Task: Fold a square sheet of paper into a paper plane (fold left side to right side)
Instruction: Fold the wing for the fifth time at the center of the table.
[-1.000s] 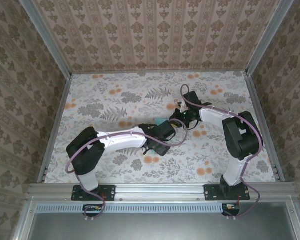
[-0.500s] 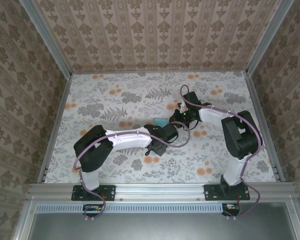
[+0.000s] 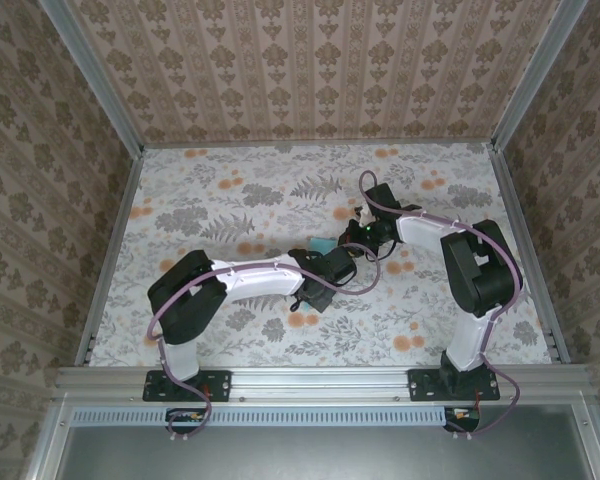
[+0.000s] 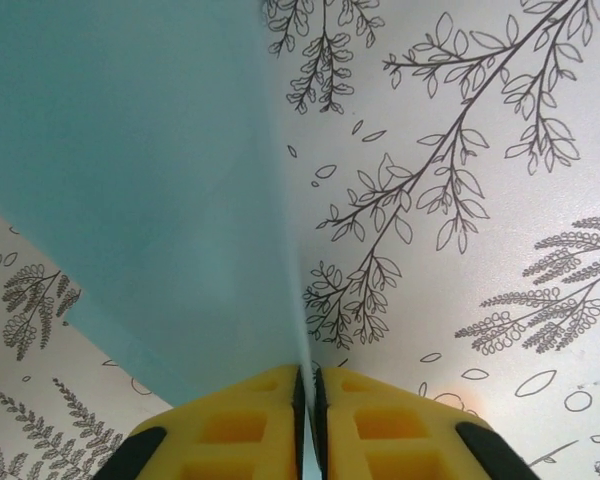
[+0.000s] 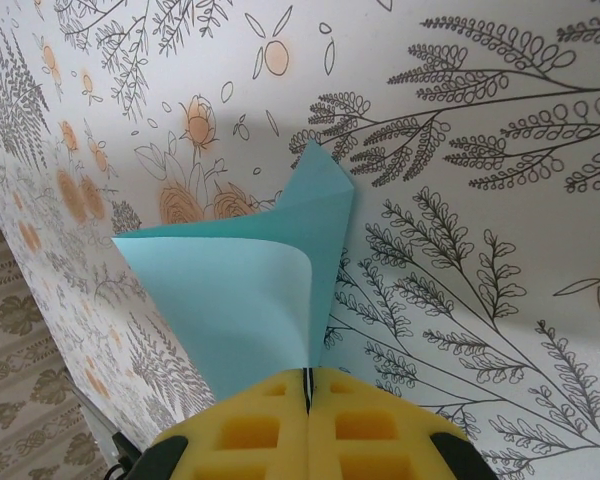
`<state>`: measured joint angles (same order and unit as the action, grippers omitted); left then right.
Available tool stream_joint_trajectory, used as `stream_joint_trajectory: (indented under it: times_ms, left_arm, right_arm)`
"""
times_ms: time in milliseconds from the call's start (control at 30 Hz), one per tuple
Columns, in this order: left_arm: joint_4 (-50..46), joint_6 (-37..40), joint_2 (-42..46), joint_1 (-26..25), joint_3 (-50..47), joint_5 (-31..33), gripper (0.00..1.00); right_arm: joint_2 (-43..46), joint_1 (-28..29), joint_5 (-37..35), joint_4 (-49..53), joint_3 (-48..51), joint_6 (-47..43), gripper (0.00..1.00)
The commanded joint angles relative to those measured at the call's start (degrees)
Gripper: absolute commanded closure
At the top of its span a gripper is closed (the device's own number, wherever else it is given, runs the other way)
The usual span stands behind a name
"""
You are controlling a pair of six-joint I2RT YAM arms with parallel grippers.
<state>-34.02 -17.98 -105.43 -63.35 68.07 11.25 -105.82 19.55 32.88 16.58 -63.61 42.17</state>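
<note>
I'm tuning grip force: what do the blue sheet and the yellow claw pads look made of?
Blue sheet: thin matte paper, apparently; it curls softly and holds a sharp folded corner. Yellow pads: probably soft foam or rubber, matte, with moulded square recesses; the look alone doesn't settle which.

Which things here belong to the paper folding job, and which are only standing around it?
Belong to the job: light-blue paper; left gripper and right gripper, both shut on it.
Only around: floral tabletop; patterned walls; metal rail.

Both arms (image 3: 250, 277) are white-shelled with black joints (image 3: 480, 275), looped purple cables (image 3: 420, 216) and yellow grid-moulded end effector fingers (image 4: 230, 430).
</note>
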Motion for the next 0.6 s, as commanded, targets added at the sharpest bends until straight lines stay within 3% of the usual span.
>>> stream_joint_trajectory:
  times_ms: [0,200,467,567]
  left_arm:
    - [0.6,-0.1,-0.3,0.2,0.7,-1.8,0.89]
    - [3.5,-0.5,2.6,2.5,-1.3,-7.0,0.95]
    - [9.2,-2.1,5.5,7.2,-4.9,-18.1,0.97]
    - [11.7,-3.1,6.1,8.8,-5.9,-22.2,0.97]
  right_arm:
    - [0.0,0.3,-1.3,1.8,-1.4,-0.9,0.99]
    - [5.9,-0.8,-6.4,0.3,0.2,-2.7,0.81]
    - [19.6,-4.2,-16.6,1.0,6.9,-7.1,0.52]
    - [23.7,-5.0,-17.6,-0.5,10.9,-8.0,0.45]
